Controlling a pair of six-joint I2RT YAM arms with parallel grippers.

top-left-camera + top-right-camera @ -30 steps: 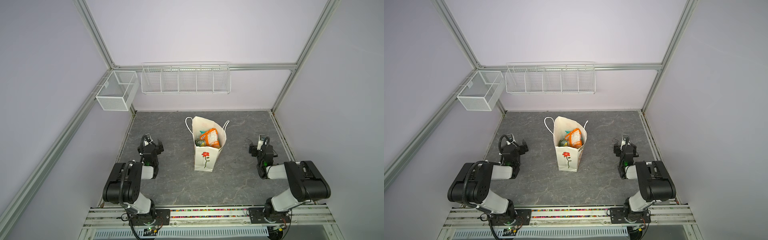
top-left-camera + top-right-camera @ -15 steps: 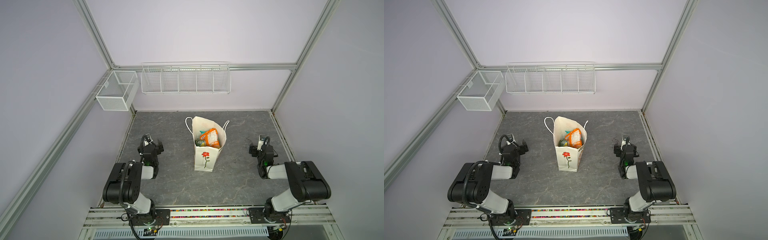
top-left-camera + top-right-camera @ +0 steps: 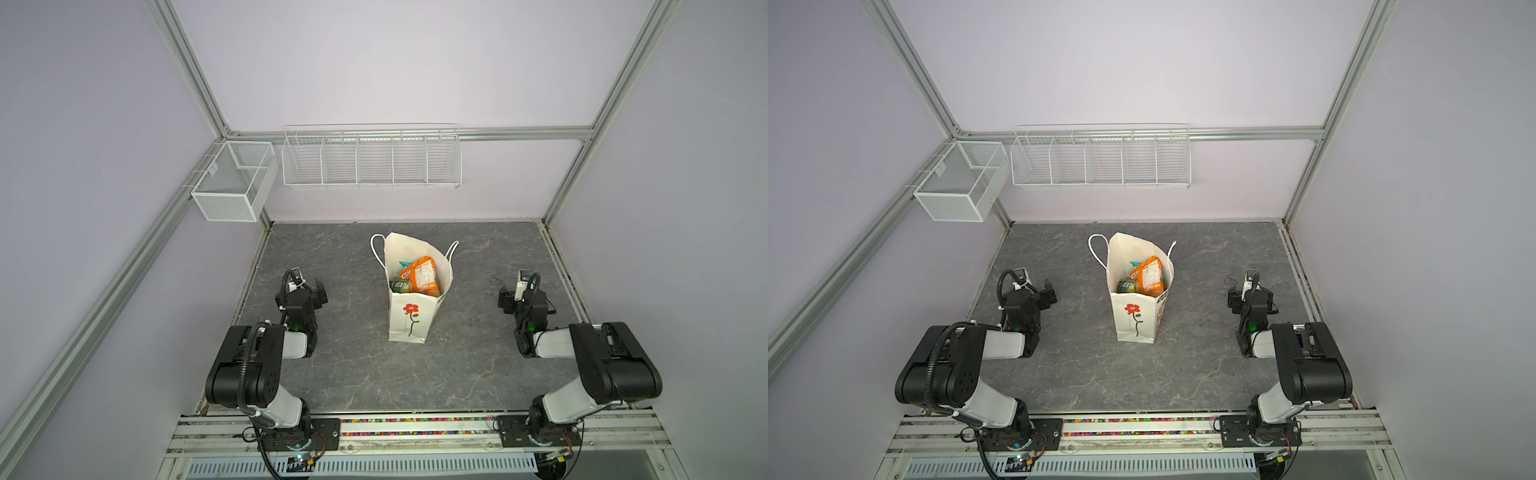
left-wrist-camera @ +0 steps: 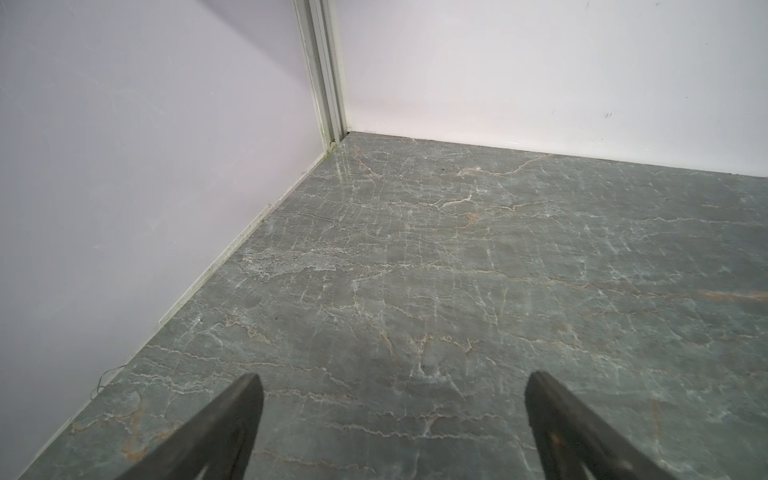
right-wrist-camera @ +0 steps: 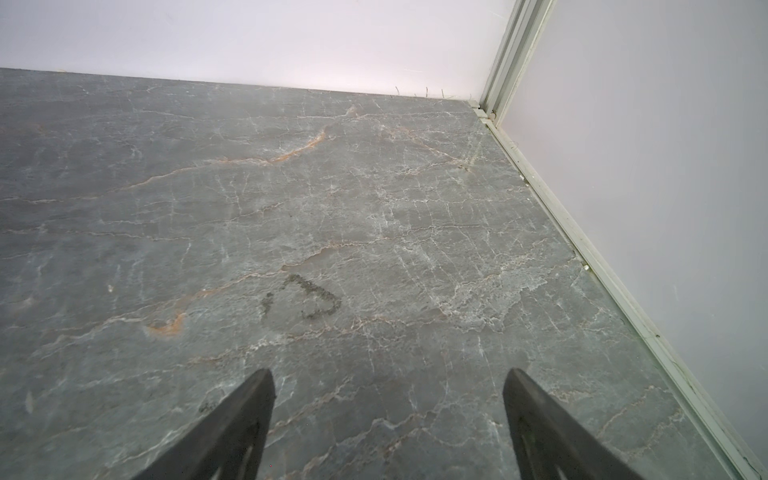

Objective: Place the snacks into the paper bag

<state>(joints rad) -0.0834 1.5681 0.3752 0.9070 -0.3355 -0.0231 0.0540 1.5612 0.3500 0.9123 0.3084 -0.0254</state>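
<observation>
No loose packet shows on the grey table [image 3: 353, 374] in any view, so I judge the packing done or nearly so; the sound course is to leave both arms folded at their sides, well apart from the bag, rather than risk tipping it. The wire basket [image 3: 372, 160] and mesh box [image 3: 232, 187] hang up on the walls, in nobody's way. The paper bag [image 3: 409, 320] stands upright mid-table with the snacks inside, an orange packet [image 3: 422, 276] uppermost and a green packet [image 3: 400, 286] beside it, while the left fingers [image 4: 220, 428] and right fingers [image 5: 544, 428] are spread apart, empty.
</observation>
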